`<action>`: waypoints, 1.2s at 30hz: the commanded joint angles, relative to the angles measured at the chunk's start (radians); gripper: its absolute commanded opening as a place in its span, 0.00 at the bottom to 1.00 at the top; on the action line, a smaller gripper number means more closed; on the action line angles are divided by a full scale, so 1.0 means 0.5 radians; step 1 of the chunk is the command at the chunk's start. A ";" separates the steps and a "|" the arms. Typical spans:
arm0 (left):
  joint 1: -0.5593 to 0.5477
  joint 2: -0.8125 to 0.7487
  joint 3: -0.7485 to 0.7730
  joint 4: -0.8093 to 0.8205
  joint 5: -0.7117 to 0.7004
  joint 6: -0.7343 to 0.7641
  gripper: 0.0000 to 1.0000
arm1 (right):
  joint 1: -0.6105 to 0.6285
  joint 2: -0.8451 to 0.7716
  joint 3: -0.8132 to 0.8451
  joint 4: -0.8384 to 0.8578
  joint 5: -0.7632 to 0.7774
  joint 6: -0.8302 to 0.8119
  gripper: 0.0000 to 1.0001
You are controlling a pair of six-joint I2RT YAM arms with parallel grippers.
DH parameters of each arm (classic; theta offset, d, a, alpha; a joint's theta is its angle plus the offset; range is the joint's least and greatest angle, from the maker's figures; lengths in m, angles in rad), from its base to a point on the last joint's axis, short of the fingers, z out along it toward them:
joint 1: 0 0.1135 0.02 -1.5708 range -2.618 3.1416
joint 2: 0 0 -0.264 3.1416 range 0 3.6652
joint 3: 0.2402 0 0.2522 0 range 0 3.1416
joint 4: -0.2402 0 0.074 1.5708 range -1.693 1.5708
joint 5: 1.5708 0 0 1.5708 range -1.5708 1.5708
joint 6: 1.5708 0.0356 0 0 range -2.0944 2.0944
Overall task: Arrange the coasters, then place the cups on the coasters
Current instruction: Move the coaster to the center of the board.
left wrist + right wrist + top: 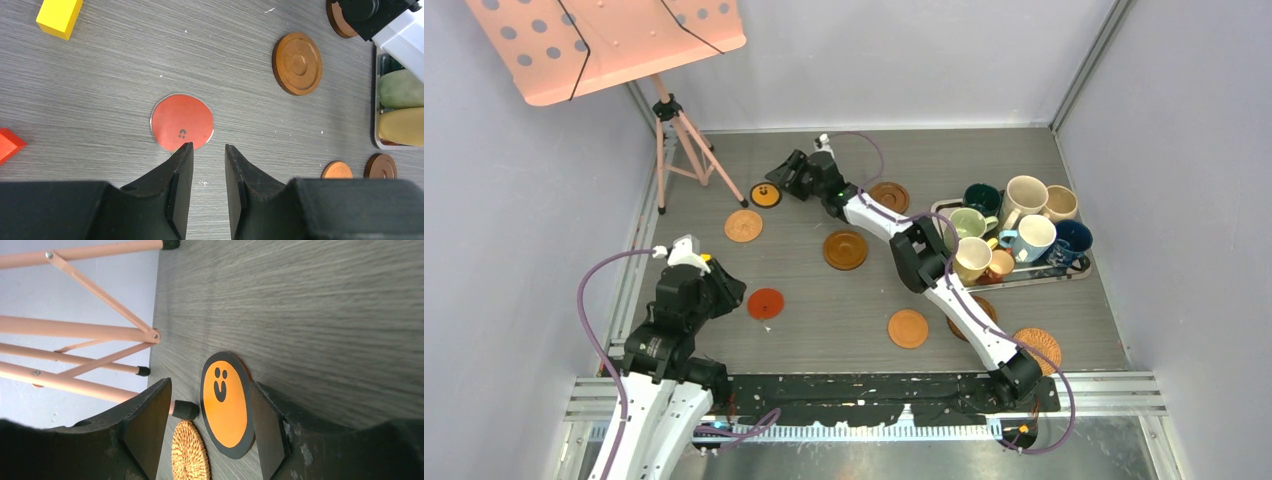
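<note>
the table top (844, 300) is finished in matt grey wood grain. the red coaster (182, 121) is seen as smooth and thin, the ringed brown coaster (297, 63) as turned wood with a satin sheen. the wicker coaster (189, 452) is roughly woven; the black-and-orange coaster (226, 402) is smooth-faced. the mugs (1025, 195) are glazed glossy.

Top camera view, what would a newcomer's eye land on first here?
Probably the mugs crowded together on the metal tray at the right of the table. Next, the right arm stretched to the far side, its right gripper open astride a black-and-orange smiley coaster lying flat, near the pink stand. The red coaster lies alone just ahead of the left gripper.
</note>
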 commanded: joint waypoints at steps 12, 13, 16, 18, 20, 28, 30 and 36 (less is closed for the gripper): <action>-0.003 0.309 0.216 0.195 -0.208 0.070 0.33 | 0.099 -0.595 -0.511 -0.646 -0.202 -0.809 0.50; -0.002 0.364 0.249 0.234 -0.235 0.089 0.33 | 0.096 -0.642 -0.562 -0.647 -0.198 -0.863 0.49; -0.002 0.586 0.336 0.393 -0.344 0.129 0.33 | 0.084 -0.864 -0.741 -0.628 -0.203 -0.957 0.45; -0.002 0.738 0.400 0.481 -0.401 0.142 0.33 | 0.080 -0.962 -0.779 -0.620 -0.230 -1.025 0.44; -0.002 0.894 0.476 0.563 -0.436 0.150 0.32 | 0.068 -1.036 -0.803 -0.591 -0.288 -1.070 0.44; 0.003 1.316 0.722 0.685 -0.525 0.183 0.33 | 0.015 -1.014 -0.757 -0.365 -0.222 -0.916 0.46; 0.034 1.396 0.693 0.838 -0.496 0.181 0.34 | 0.007 -0.934 -0.669 -0.374 -0.234 -0.864 0.46; 0.093 1.818 0.905 0.886 -0.363 0.143 0.34 | 0.002 -0.731 -0.490 -0.334 -0.132 -0.787 0.46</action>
